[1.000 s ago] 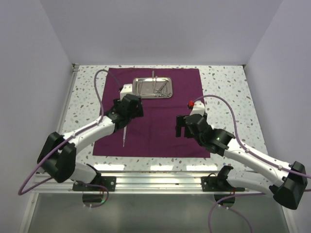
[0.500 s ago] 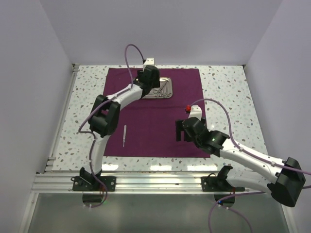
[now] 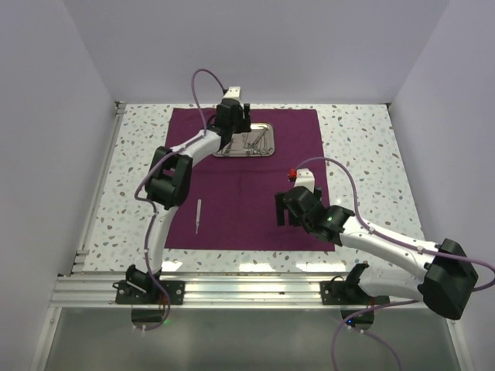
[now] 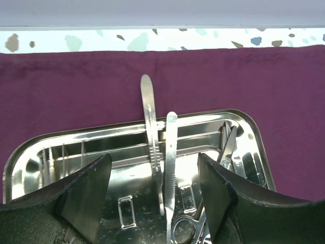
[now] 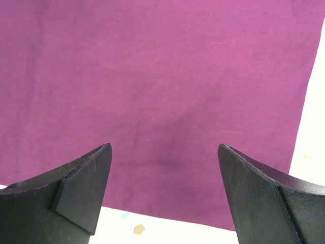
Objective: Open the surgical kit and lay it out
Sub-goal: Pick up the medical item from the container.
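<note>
Speckled tabletop (image 3: 360, 135), pale walls (image 3: 46, 116) — metal rail (image 3: 247, 287) at near edge

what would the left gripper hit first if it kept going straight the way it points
The left gripper would most likely meet the two slim silver instruments in the steel tray first; depth is unclear.

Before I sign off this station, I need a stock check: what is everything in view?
cloth: one, dark purple, spread flat mid-table
steel tray: one, shiny, on the cloth's far part
instruments in tray: several, silver, exact count unclear; one slim handle sticks out over the far rim
lone instrument: one, slim, silver, on the cloth's near-left part
table: one, white speckled
left arm: one, white and black, over the tray, jaws open
right arm: one, white and black, over the cloth's near-right part, jaws open, empty
</note>
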You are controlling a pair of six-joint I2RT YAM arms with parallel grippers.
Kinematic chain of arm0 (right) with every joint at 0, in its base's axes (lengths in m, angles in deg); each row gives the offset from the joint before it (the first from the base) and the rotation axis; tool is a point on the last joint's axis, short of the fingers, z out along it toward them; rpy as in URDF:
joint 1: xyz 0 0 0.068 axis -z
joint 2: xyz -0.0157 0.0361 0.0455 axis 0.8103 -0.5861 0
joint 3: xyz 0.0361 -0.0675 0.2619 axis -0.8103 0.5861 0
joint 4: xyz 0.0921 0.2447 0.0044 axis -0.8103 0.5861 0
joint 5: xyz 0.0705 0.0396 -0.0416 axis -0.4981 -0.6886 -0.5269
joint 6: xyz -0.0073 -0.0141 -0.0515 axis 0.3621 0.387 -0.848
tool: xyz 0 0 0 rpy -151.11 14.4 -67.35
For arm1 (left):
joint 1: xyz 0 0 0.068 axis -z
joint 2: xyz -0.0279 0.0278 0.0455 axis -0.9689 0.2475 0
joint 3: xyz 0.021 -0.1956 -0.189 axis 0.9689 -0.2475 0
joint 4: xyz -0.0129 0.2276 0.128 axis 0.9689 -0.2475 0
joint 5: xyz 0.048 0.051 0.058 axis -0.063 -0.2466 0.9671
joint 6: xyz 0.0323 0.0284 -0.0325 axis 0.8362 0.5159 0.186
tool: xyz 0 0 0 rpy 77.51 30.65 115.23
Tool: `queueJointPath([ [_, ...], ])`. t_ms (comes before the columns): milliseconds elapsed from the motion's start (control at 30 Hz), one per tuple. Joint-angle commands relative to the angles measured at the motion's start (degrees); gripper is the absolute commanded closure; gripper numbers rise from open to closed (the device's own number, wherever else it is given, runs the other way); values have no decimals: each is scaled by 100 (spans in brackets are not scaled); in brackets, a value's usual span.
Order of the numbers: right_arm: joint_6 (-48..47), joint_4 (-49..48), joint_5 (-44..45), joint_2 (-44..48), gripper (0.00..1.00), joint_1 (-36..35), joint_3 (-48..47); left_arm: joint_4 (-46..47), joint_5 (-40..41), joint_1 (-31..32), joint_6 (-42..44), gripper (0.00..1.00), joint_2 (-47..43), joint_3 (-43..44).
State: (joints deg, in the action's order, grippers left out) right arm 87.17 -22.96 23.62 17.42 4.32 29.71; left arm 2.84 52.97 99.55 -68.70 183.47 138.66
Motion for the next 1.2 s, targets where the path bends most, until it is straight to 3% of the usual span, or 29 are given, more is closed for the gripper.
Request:
queueJointPath([
  [0,-53,-191,103,-64,11,-3,-99,388,-308,38,72,28,225,301],
  [167,-62,-183,112,-117,11,5,-108,204,-273,12,-42,28,498,679],
  [667,-70,-165,191,-170,12,-3,-108,300,-1150,-234,-718,29,1087,1066],
  [1167,-88,-147,279,-275,12,-3,-152,547,-2214,-612,-1378,47,1386,1100],
])
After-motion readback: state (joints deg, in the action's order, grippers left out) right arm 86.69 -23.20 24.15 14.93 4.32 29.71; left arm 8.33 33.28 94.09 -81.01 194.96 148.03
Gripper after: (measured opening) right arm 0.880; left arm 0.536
